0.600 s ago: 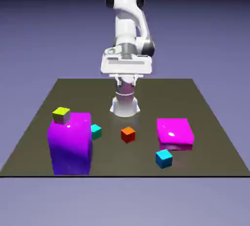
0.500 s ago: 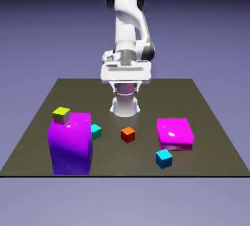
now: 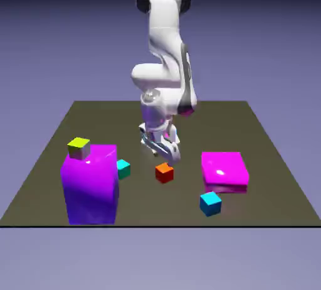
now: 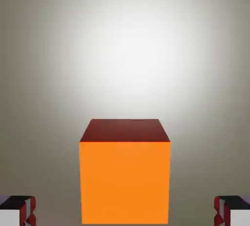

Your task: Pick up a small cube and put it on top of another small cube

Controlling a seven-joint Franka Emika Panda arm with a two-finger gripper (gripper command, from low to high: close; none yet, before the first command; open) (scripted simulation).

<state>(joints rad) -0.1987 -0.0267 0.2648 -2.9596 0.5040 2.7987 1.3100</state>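
Fingers [image 4: 125,210] spread wide, empty, arm bent low over the orange-red cube [image 3: 164,172].

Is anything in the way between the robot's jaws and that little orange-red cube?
Nothing: the hand view shows the small orange-red cube between open fingertips, bare table around.

1. Nothing readable is showing anywhere: no letters, numbers, labels or brand marks in either view.
2. The small orange-red cube [image 3: 164,172] is presenting plain, unmarked faces, both from outside and close up [image 4: 125,181] in the hand view.
3. The white arm [image 3: 165,63] is carrying no logo or sign that I can make out.
4. The desk [image 3: 263,132] is showing a bare dark surface without any print.
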